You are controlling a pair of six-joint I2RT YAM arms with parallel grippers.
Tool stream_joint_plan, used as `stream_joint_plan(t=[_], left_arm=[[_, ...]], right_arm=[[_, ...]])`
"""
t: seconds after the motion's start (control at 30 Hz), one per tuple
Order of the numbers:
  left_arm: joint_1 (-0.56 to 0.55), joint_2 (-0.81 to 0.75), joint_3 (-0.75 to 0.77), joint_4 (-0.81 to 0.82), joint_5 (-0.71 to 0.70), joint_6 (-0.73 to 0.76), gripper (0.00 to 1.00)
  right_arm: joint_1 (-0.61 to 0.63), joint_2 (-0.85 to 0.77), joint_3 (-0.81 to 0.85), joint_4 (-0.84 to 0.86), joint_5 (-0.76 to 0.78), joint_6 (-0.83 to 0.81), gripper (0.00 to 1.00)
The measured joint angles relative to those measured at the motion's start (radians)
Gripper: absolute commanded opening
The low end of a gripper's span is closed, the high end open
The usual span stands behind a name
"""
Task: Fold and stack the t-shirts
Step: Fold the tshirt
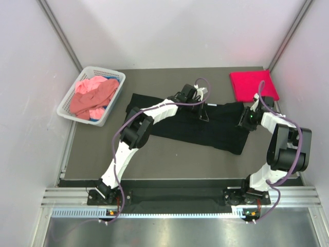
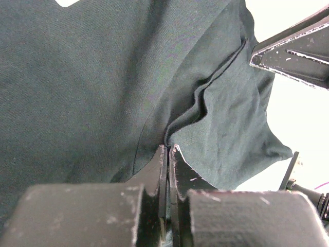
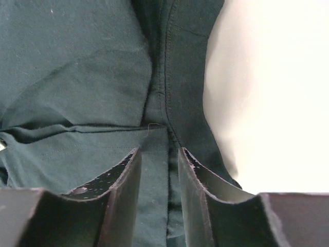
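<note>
Black t-shirt (image 1: 205,131), soft knit, creased, rumpled

Centre: spread shirt (image 1: 205,131) — basket (image 1: 80,120) back-left, folded shirt (image 1: 253,85) back-right.

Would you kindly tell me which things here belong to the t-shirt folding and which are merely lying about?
Part of the job: black t-shirt, spread in the middle; folded red t-shirt, far right; pink t-shirts, heaped far left.
Just lying about: white basket, holding the pink ones.
</note>
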Motion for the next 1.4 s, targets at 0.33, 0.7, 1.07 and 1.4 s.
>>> stream_joint_plan(t=[0.33,0.7,1.07,1.4], left_arm=[[0.0,0.0,0.0,0.006,-0.005,-0.01,0.0],[0.0,-0.04,-0.058,0.013,-0.076,-0.044,0.0],[-0.002,-0.105,-0.085,0.047,-0.135,-0.074,0.0],[-0.002,-0.105,-0.103,0.048,-0.138,-0.079,0.0]], right_arm=[[0.0,0.009,-0.007,0.04,-0.008,0.0,0.0],[0.0,-0.01,-0.007,0.047,-0.019,0.001,0.0],[0.0,-0.072,-0.007,0.047,-0.038,0.0,0.07],[0.0,-0.044,-0.007,0.065,-0.055,0.0,0.31]])
